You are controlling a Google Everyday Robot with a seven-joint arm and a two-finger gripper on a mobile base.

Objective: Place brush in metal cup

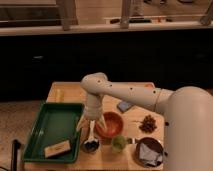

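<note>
The gripper (91, 126) hangs over the metal cup (91, 145) at the bench's (131, 97) front edge, jaws open near the brush (91, 134), whose lower end reaches the cup.

Left half of bench: green tray (50, 127) — a tan block (56, 148) lies near its front edge. Centre-front: orange bowl (111, 124), green cup (119, 143). Front right corner — dark bowl (148, 152) (pale cloth inside); brown cluster (148, 123) behind it.
</note>
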